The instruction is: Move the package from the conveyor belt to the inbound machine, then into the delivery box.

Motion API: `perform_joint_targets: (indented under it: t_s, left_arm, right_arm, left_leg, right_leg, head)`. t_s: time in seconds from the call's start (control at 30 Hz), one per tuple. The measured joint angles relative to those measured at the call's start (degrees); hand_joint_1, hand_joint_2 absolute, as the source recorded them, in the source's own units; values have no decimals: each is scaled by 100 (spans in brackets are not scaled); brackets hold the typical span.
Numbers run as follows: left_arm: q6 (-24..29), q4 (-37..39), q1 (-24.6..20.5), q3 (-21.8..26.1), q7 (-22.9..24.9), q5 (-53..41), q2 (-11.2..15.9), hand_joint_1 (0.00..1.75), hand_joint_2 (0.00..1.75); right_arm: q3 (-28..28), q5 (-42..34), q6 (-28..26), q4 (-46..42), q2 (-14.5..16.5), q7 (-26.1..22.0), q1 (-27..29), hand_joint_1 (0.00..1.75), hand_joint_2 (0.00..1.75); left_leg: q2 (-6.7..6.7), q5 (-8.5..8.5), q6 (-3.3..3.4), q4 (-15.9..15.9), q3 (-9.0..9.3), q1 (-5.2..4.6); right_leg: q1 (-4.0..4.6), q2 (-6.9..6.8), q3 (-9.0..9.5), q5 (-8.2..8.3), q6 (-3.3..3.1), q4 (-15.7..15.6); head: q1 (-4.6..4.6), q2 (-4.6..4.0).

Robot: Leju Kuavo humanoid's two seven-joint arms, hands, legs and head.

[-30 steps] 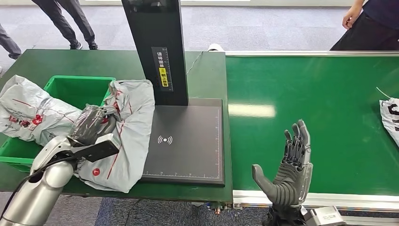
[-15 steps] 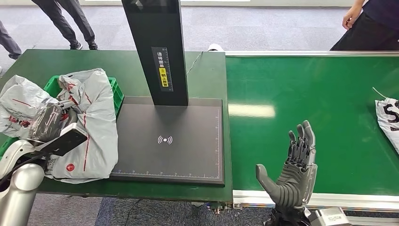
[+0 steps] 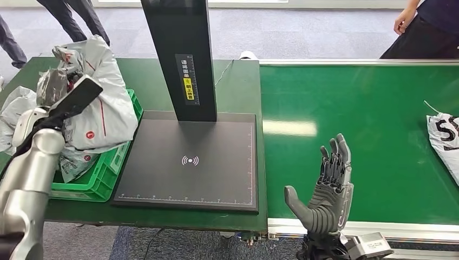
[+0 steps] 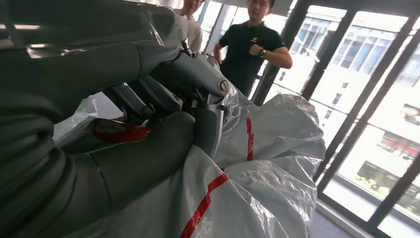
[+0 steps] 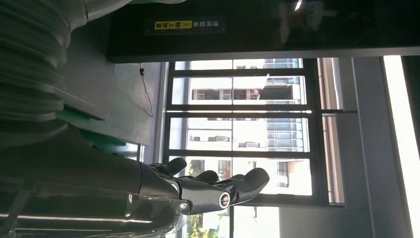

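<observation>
Person in dark clothes (image 3: pixel 427 30) beyond belt; cable (image 3: pixel 224 71) on green table (image 3: pixel 146 78).

A parcel-sorting demo area set up inside an office building.

A green conveyor belt (image 3: pixel 357 135) runs along the right, and left of it a black scanning pad (image 3: pixel 189 162) with a tall post (image 3: pixel 181 54) sits on a green table (image 3: pixel 65 73). A green plastic crate (image 3: pixel 103 173) holds grey courier bags (image 3: pixel 94 108). Grey carpet (image 3: pixel 303 32) lies beyond, and the wrist views show tall glazed windows (image 5: pixel 237 129) facing city buildings.
</observation>
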Motion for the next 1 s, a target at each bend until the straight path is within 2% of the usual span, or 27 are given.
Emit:
perform_joint_targets:
  t_s: [0.17,0.33,0.37,0.4,0.47,0.53,0.77,1.0]
  left_arm:
    - [380,1295,-862,-49,248,-27,-5,174,175]
    - [473,1967,-1189,41,209,-44,134,172,175]
    - [478,2055,-1217,55,202,-59,150,166,175]
    - [482,2125,-1234,67,195,-75,161,154,175]
    - [491,2231,-1245,92,189,-108,170,70,175]
    - [522,2308,-1242,109,187,-143,170,2,175]
    - [686,2339,-1053,175,113,-209,171,0,175]
    - [605,2020,-705,209,-14,-162,247,0,175]
  right_arm:
    - [149,-35,-31,95,-27,54,-111,0,175]
    - [221,-73,-6,267,-38,101,-300,0,175]
    - [232,-77,-1,300,-40,106,-333,0,175]
    - [244,-79,2,332,-42,110,-363,0,175]
    - [271,-84,7,391,-44,114,-416,0,175]
    - [292,-87,8,446,-45,116,-453,0,175]
    - [348,-87,39,557,-63,110,-461,0,175]
    - [355,-98,94,612,-92,66,-457,0,175]
  left_leg:
    - [8,-1,-1,0,-8,0]
    - [10,-1,-1,0,-16,0]
    - [10,-1,-1,0,-17,0]
    - [9,-1,-1,0,-18,0]
    - [8,-1,-1,0,-19,0]
    - [8,-1,-1,0,-19,0]
    - [7,-2,-1,0,-20,0]
    - [8,-2,-2,-1,-20,0]
  right_leg:
    - [0,7,-8,0,0,2]
    - [0,9,-19,-1,-1,2]
    - [0,9,-19,-1,-1,2]
    - [1,8,-18,-2,-1,2]
    - [0,8,-18,-1,-1,2]
    - [0,8,-18,-1,-1,2]
    - [0,9,-19,-1,-1,2]
    - [0,9,-21,-2,-1,2]
  head:
    - [-2,0]
    - [-2,0]
    - [-2,0]
    - [-1,0]
    - [-1,0]
    - [-1,0]
    - [-1,0]
    - [-1,0]
